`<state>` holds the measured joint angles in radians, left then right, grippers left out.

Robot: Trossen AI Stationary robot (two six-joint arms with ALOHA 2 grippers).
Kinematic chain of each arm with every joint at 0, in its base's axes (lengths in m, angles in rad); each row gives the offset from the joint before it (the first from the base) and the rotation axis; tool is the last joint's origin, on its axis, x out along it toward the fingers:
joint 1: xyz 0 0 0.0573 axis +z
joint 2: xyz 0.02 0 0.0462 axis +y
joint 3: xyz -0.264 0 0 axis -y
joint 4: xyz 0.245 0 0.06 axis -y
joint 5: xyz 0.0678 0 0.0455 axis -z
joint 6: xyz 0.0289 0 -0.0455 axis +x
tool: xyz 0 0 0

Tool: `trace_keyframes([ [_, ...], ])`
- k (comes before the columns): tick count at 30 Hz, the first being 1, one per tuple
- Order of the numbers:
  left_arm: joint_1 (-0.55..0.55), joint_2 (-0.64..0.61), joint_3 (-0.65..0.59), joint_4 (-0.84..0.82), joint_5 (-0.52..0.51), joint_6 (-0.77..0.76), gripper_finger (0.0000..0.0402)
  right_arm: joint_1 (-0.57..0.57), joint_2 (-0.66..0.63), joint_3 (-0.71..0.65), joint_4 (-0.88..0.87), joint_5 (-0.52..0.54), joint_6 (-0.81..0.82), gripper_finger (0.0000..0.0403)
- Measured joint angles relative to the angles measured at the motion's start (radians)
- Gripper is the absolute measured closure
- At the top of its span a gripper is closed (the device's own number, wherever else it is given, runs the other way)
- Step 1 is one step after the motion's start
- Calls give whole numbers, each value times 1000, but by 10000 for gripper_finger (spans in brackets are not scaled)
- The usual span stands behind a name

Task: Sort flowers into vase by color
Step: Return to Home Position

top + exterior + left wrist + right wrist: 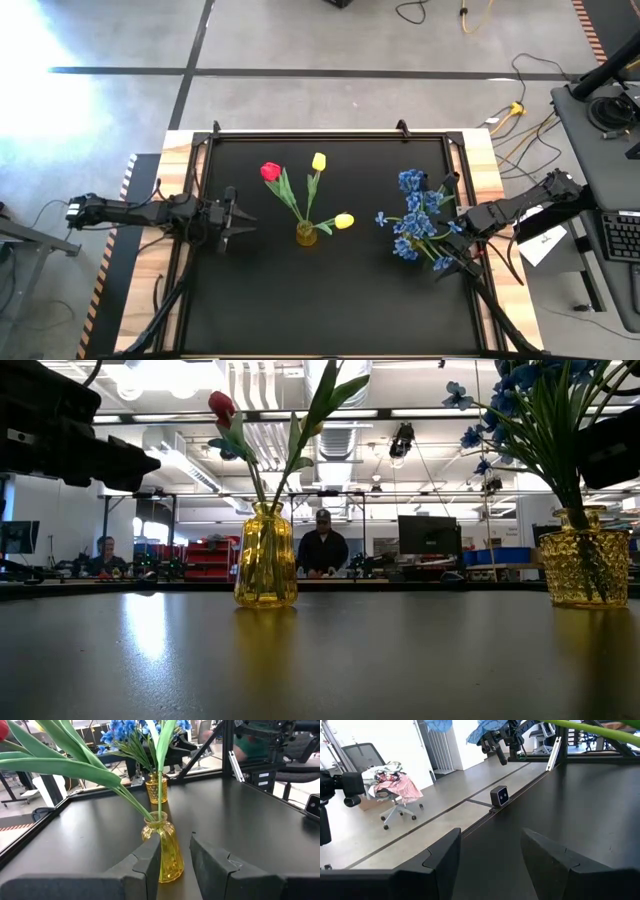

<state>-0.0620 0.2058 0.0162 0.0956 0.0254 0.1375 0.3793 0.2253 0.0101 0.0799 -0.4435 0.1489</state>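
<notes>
High view: red and yellow tulips stand in the tulip vase; blue flowers stand right of it.
Low view: the second vase holds the blue ones; we think sorting is done.
Left wrist view: left gripper partly open, empty, just left of the tulip vase.
Right wrist view: right gripper wide apart, empty, far right of it.

An open-plan robotics lab: exposed ceiling ducts, a monitor on far workbenches where a person stands, cables trailing across the taped concrete floor, an office chair.
</notes>
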Motion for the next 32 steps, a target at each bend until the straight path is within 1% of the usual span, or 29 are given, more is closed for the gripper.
trace_keyframes([
  [32,0,18,0,0,0,0,310,0,0,0,0,0,0,207],
])
